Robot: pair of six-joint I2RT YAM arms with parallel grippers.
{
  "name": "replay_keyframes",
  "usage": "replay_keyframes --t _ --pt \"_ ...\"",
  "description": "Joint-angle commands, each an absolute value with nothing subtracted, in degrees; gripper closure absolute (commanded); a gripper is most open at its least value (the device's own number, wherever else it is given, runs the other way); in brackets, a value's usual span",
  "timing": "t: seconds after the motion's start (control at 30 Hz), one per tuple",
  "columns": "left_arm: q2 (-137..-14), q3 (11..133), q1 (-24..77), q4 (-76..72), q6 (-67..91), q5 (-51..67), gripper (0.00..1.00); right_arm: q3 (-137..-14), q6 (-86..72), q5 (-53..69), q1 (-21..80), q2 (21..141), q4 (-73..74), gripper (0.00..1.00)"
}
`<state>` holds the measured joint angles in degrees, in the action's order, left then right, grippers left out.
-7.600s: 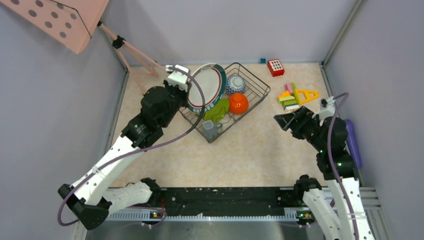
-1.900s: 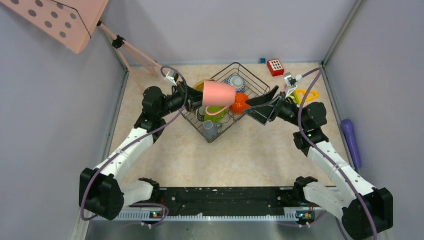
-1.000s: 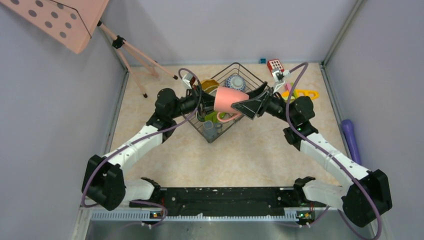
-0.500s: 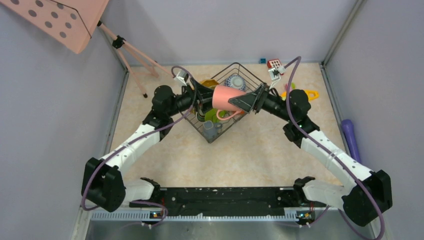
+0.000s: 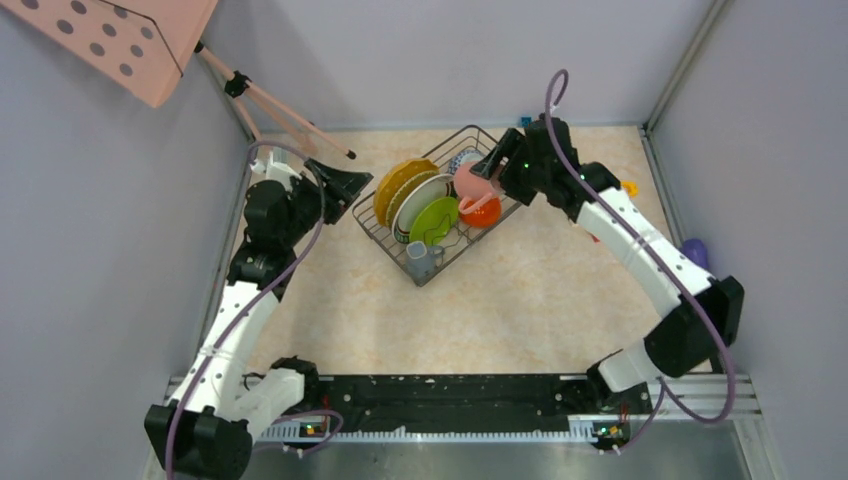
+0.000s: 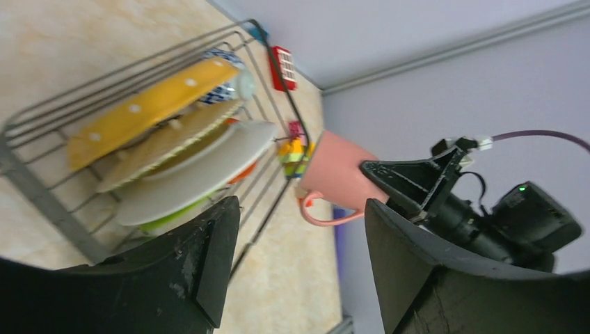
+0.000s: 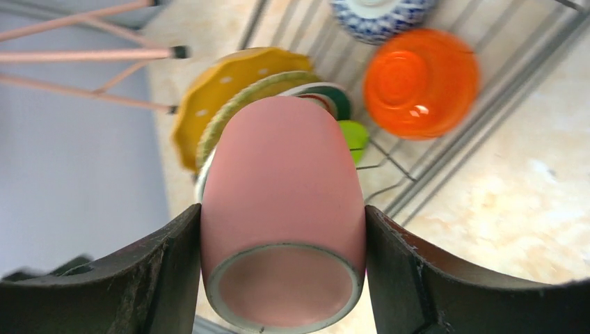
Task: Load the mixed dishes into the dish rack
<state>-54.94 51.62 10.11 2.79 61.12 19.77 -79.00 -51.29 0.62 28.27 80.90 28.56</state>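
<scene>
My right gripper is shut on the pink mug and holds it over the far right part of the dish rack. In the right wrist view the pink mug fills the gap between both fingers, base toward the camera. Standing in the rack are a yellow plate, a white green-rimmed plate and a lime green plate. A grey mug, an orange-red bowl and a patterned bowl are in it too. My left gripper is open and empty, left of the rack.
A purple cylinder lies by the right wall, partly behind the right arm. A bit of a yellow toy block shows past that arm. A pink perforated board on thin legs stands at the back left.
The left gripper opened, let go of the pink mug and drew back to the left. The right gripper closed on the mug and carried it toward the rack's far right.
</scene>
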Motion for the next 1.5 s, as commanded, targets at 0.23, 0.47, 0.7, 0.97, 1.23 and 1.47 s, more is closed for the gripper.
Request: replay_keyframes --t 0.23,0.47,0.7,0.97,1.23,1.47 --pt "-52.96 52.08 7.92 11.38 49.96 10.64 0.29 -102.78 -54.31 -8.35 28.3 99.5 52.65 1.0" --pt "-51.68 50.03 7.76 10.95 48.62 7.85 0.29 -107.88 -53.78 -4.48 28.34 106.0 56.4 1.0" --pt "-51.4 50.06 7.58 11.53 47.66 8.23 0.29 -109.59 -53.62 -2.38 27.27 110.65 58.23 1.0" --pt "-50.88 49.84 7.47 11.77 47.47 7.89 0.29 -110.37 -53.83 -3.57 25.49 112.5 58.75 1.0" --pt "-51.05 49.97 7.47 11.89 47.52 8.12 0.29 -122.71 -53.52 -4.92 25.28 110.55 63.92 1.0" --pt "-51.74 49.58 7.47 11.09 47.98 8.93 0.29 -126.92 -49.47 -11.63 23.33 110.85 63.86 1.0"
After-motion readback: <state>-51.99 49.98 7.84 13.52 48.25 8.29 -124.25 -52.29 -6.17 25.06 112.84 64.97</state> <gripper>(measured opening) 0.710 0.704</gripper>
